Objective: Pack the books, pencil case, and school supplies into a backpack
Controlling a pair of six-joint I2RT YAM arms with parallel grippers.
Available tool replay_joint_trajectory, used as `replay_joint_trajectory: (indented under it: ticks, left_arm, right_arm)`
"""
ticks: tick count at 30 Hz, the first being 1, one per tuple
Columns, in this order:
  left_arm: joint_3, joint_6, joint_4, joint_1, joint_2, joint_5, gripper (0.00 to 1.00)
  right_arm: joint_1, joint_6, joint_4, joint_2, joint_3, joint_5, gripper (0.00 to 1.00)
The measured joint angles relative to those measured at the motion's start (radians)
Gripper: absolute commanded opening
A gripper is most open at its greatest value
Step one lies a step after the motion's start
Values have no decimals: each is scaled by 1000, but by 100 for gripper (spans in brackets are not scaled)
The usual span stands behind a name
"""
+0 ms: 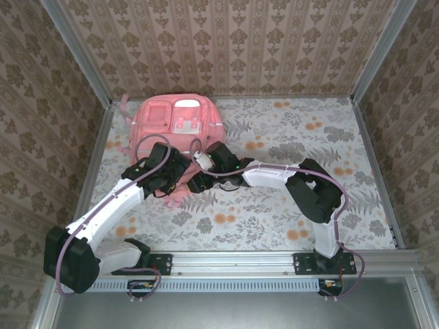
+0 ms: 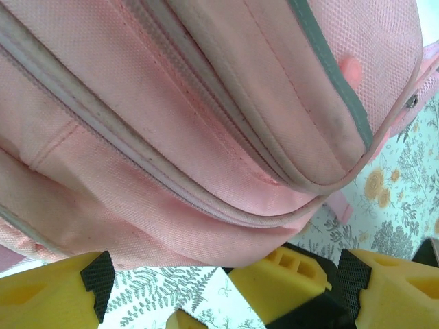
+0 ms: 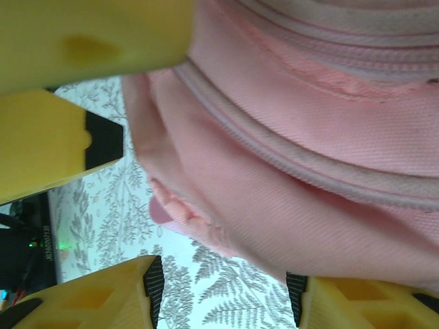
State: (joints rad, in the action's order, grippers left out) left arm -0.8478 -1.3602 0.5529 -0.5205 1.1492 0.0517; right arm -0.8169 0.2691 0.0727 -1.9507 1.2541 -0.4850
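patterned wallpaper closes in three sides, and a floral cloth (image 1: 274, 205) covers the table. the backpack (image 1: 175, 123) lies flat at the far left of it, front pockets up, with both arms reaching in to its near edge.

from the left wrist, the left gripper (image 2: 226, 284) sits just under the bag's bulging side. its yellow fingers (image 2: 48, 298) stand wide apart with nothing between them but cloth and air. the right gripper (image 3: 226, 295) is less open: fingers (image 3: 103, 305) only partly spread, pink fabric hanging just above the gap, not pinched. a grey-white zip (image 2: 171, 184) runs along the side and looks closed where it can be seen.

the bag should handle as soft and floppy — woven fabric that will sag, fold and slide on the cloth rather than hold a shape. it looks light. a pinch on loose panel fabric would likely just bunch up. better holds are probably the firmer corded seam beside the zip, or the small pink tab (image 3: 161, 211) at the edge, which may be a zip pull, though i cannot tell for sure. one gripper bracing the bag while the other tugs seems the wise split — otherwise the whole thing may drag.
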Motion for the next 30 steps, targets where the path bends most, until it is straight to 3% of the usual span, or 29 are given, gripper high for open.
replay_joint_trajectory:
  ticks: [8, 12, 20, 30]
  left_arm:
    - [24, 30, 16, 19, -40, -3, 79]
    - [22, 109, 39, 27, -38, -3, 74]
    - [-143, 441, 149, 35, 111, 8, 67]
    - [-433, 933, 208, -11, 335, 113, 63]
  right_arm:
    - [-13, -10, -1, 35, -20, 27, 55]
    - [4, -27, -1, 55, -20, 65, 56]
    - [119, -21, 4, 186, -111, 142, 59]
    - [134, 5, 9, 323, -277, 174, 61]
